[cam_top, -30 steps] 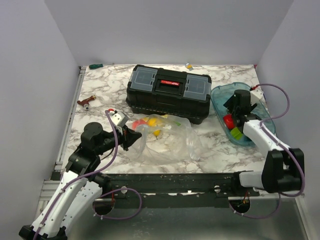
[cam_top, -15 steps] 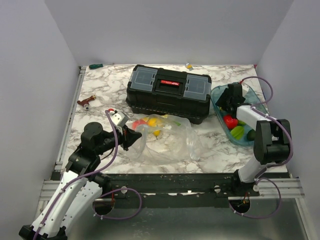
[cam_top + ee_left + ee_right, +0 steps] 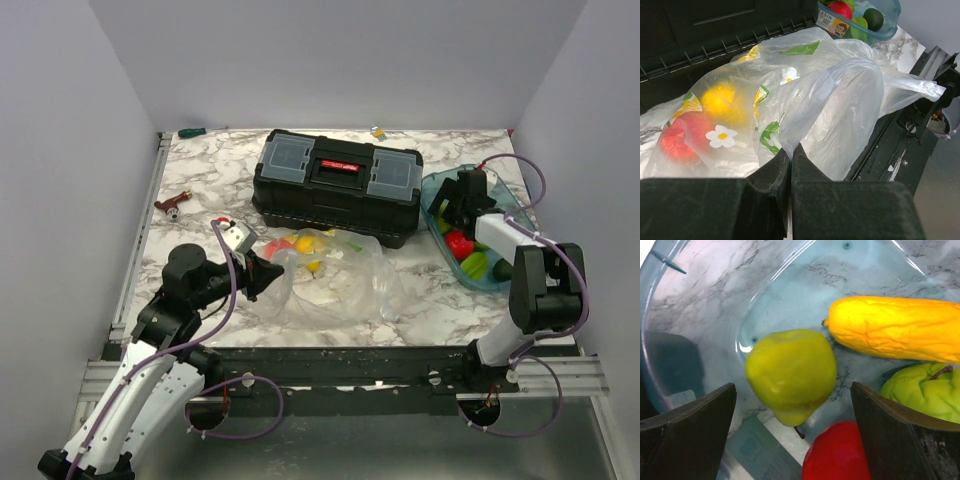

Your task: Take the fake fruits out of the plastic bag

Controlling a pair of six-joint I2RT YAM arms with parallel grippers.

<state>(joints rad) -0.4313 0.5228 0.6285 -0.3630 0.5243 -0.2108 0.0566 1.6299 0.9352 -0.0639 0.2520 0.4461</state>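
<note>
The clear plastic bag [image 3: 340,280] lies in front of the toolbox, and my left gripper [image 3: 268,272] is shut on its near-left edge. In the left wrist view the film [image 3: 840,100] rises from the closed left gripper [image 3: 791,150], with a yellow fruit [image 3: 722,102] and a red fruit [image 3: 682,140] inside. My right gripper [image 3: 455,210] hangs open over the blue tray's far end. In the right wrist view that gripper [image 3: 792,387] stands wide above a yellow-green pear [image 3: 790,367], which lies free in the tray beside a long yellow fruit [image 3: 895,327], a light green fruit [image 3: 920,390] and a red fruit [image 3: 837,455].
A black toolbox [image 3: 337,185] stands shut behind the bag. The translucent blue tray [image 3: 500,283] sits at the right, close to the toolbox's end. A red-handled tool [image 3: 172,204] lies at the left, and small items [image 3: 191,131] [image 3: 378,131] lie along the back wall.
My right gripper has moved toward the tray's far end and its jaws have spread wider. The left gripper and the bag have stayed still.
</note>
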